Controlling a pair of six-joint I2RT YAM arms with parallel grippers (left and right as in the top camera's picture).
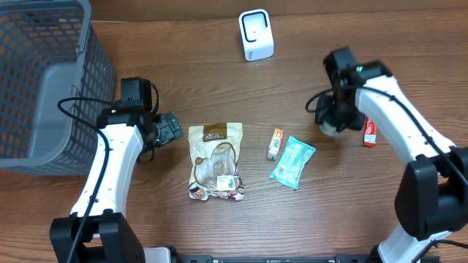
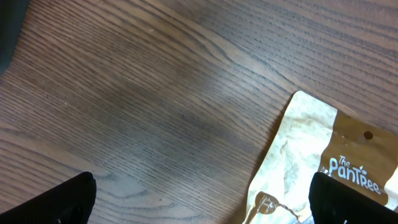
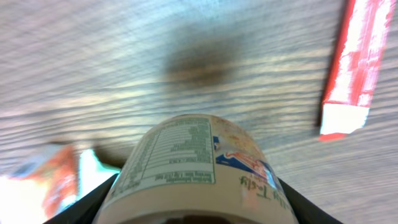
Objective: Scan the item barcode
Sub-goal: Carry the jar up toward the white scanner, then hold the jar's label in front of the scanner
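Observation:
My right gripper [image 1: 333,120] is shut on a cream round container [image 3: 196,168]. Its printed nutrition label faces the right wrist camera, and no barcode shows on that side. The container [image 1: 330,126] hangs a little above the wood, with its dark shadow on the table [image 3: 199,68]. The white scanner [image 1: 256,34] stands upright at the back centre, well away from the container. My left gripper [image 1: 172,128] is open with nothing between its fingers [image 2: 56,202]. It hovers just left of the top of a tan snack bag [image 2: 323,162].
A grey mesh basket [image 1: 44,80] fills the back left corner. The tan snack bag [image 1: 216,161], a small orange packet [image 1: 274,143] and a teal packet [image 1: 292,161] lie mid-table. A red and white stick packet [image 1: 369,131] lies right of the held container.

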